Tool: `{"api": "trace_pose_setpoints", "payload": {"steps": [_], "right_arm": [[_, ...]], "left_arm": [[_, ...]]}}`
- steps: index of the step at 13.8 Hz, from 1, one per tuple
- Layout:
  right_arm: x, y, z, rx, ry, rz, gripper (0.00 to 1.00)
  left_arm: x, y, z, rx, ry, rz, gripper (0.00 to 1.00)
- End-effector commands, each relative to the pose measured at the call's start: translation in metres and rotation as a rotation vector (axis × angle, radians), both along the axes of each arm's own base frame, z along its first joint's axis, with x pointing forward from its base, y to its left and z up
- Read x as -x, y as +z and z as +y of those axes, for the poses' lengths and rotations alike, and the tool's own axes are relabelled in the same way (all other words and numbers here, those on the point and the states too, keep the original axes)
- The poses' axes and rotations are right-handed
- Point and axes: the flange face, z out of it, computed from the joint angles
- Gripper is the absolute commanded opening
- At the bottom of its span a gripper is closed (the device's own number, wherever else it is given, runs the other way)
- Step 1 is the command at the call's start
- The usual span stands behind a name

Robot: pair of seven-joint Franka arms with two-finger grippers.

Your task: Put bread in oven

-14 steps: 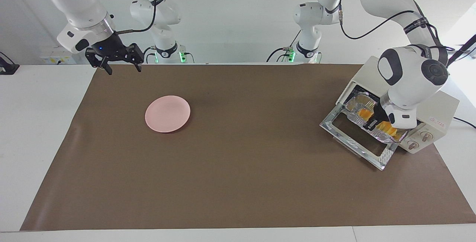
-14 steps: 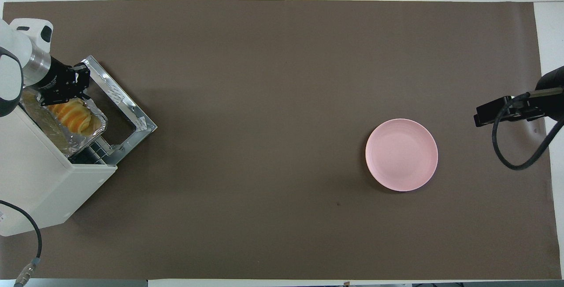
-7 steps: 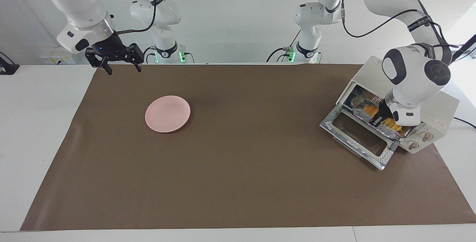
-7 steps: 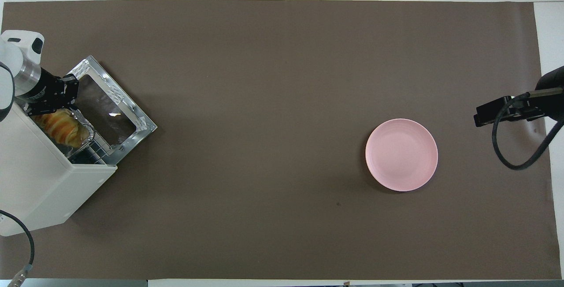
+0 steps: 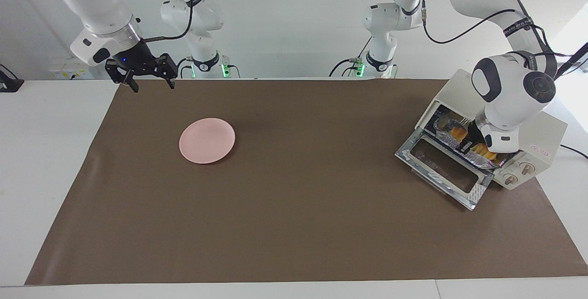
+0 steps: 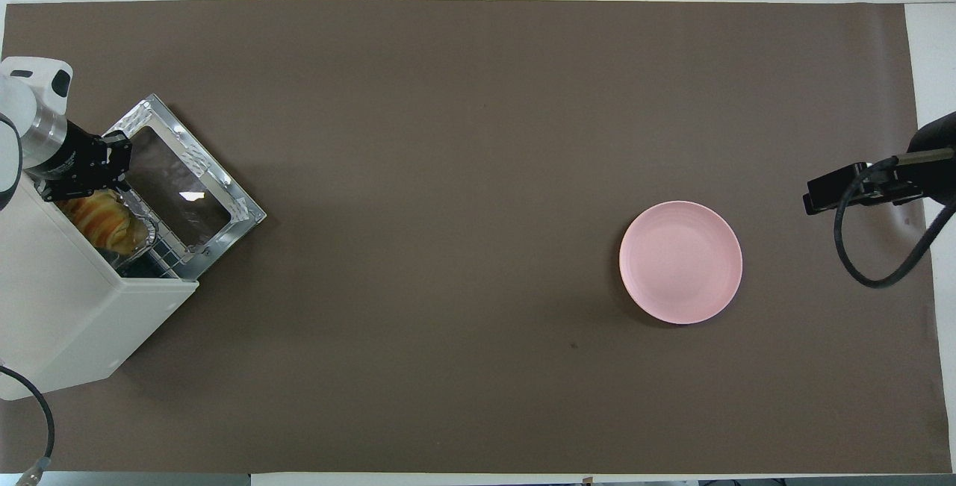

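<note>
While the left gripper [image 5: 467, 145] sits at the mouth of the oven [image 5: 533, 145], its fingertips are together, pinched on the front rim of the foil tray [image 5: 448, 137] as far as the facing view lets me judge. The bread [image 6: 101, 219] lies in that tray on the wire rack, mostly in front of the oven roof's edge, with only part showing in the overhead view. Its long axis runs across the opening, parallel to the dropped-down glass door [image 6: 183, 187], so it lies deeper in the cavity than the jaws, crosswise to the push line. Likely step: seating the tray fully, then releasing and backing out over the door. Task looks nearly done; door not yet shut. Left arm is the only one near; the oven stands at its end of the table. The right gripper [image 5: 148, 78] hangs with jaws wide apart and holding nothing, over the mat edge near the pink plate [image 5: 207, 140], waiting. Risk: the foil rim crumpling, or the wrist catching the oven's top edge.
</note>
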Motion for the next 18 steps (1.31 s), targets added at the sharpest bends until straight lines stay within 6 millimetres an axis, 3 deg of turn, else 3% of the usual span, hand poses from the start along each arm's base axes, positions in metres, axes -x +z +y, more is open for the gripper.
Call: {"api": "trace_pose_setpoints", "payload": {"steps": [1, 3, 4, 9, 11, 14, 18], "right_arm": [[0.006, 0.002, -0.001, -0.01, 0.005, 0.002, 1.0], [0.006, 0.002, -0.001, -0.01, 0.005, 0.002, 1.0], [0.006, 0.001, -0.001, -0.01, 0.005, 0.004, 1.0], [0.006, 0.002, -0.001, -0.01, 0.005, 0.004, 1.0], [0.006, 0.002, -0.001, -0.01, 0.005, 0.002, 1.0], [0.006, 0.001, -0.001, -0.01, 0.005, 0.004, 1.0], [0.006, 0.002, -0.001, -0.01, 0.005, 0.002, 1.0]], "left_arm": [[0.021, -0.004, 0.008, -0.02, -0.005, 0.037, 0.19], [0.022, -0.008, 0.004, -0.022, -0.021, 0.04, 0.59], [0.022, -0.008, 0.004, -0.022, -0.022, 0.04, 1.0], [0.005, 0.004, -0.002, -0.044, -0.077, -0.043, 1.0], [-0.01, 0.02, -0.019, -0.066, -0.134, -0.104, 1.0], [-0.025, 0.046, -0.023, -0.101, -0.257, -0.156, 1.0], [-0.026, 0.099, -0.037, -0.083, -0.316, -0.195, 1.0]]}}
